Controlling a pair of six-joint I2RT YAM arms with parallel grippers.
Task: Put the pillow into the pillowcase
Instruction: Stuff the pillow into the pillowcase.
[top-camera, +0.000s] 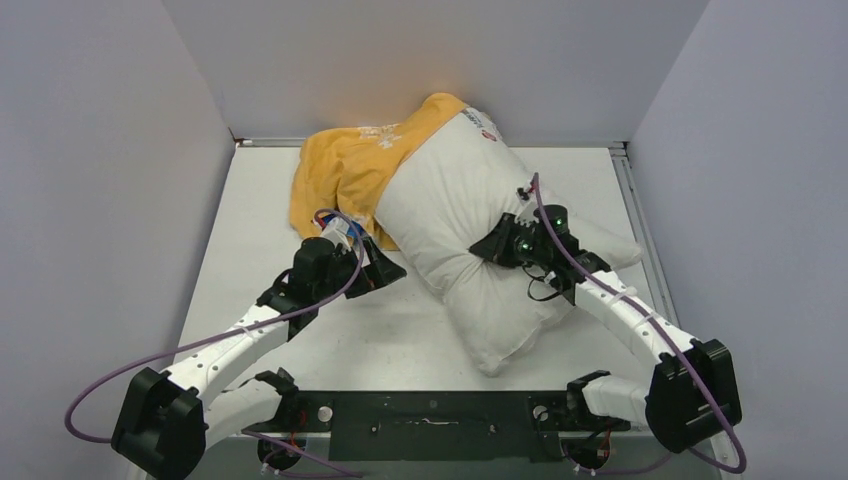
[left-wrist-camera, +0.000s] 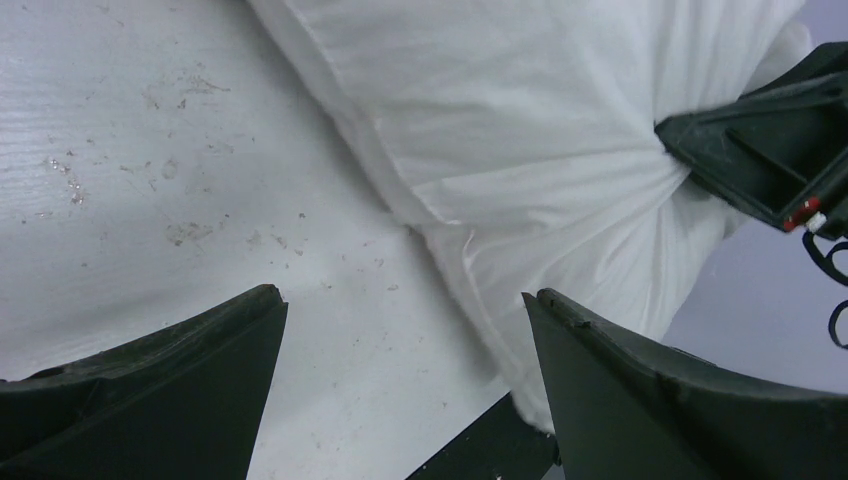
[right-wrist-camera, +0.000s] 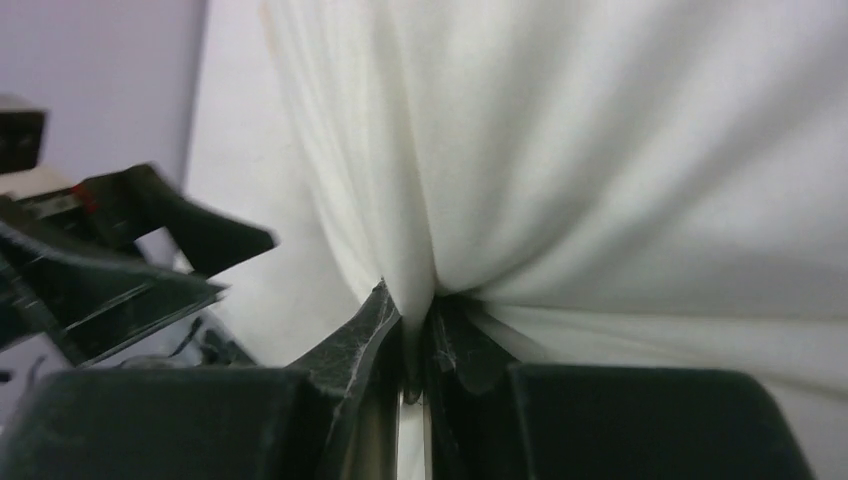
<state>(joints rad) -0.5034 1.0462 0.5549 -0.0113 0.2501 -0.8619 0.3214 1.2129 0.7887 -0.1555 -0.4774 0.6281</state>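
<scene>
The off-white pillow (top-camera: 455, 215) lies slantwise across the table, its far end tucked a little into the crumpled orange-yellow pillowcase (top-camera: 340, 170) at the back. My right gripper (top-camera: 492, 246) is shut on a pinch of the pillow's fabric at mid-length; in the right wrist view the cloth (right-wrist-camera: 600, 150) bunches into the closed jaws (right-wrist-camera: 418, 312). My left gripper (top-camera: 388, 268) stands open just left of the pillow's near side, well above the table. In the left wrist view its fingertips (left-wrist-camera: 400, 295) frame bare table and the pillow's edge (left-wrist-camera: 500, 150), holding nothing.
Grey walls enclose the white table (top-camera: 260, 230) on three sides. The black mounting rail (top-camera: 430, 410) runs along the near edge between the arm bases. The pillow's near end (top-camera: 500, 345) reaches toward that rail.
</scene>
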